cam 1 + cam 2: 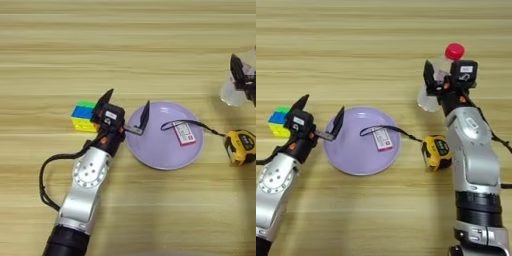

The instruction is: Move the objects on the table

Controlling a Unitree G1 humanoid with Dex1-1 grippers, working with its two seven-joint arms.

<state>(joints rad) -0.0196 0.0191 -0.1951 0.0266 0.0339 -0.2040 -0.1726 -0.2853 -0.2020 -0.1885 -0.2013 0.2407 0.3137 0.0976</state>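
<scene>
Right eye view shows the left tool [320,116] spread wide and empty, the puzzle cube [277,121] just left of it on the table [356,40]. The right tool [437,80] stands at the red-capped bottle [442,75], far right; its grip is unclear.

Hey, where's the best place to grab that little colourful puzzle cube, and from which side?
Probably across two opposite flat faces of the small multicoloured puzzle cube, coming down from above. It sits flat on the wooden table, its sides clear except the left gripper, open, close on its right, beside the lilac plate.
</scene>
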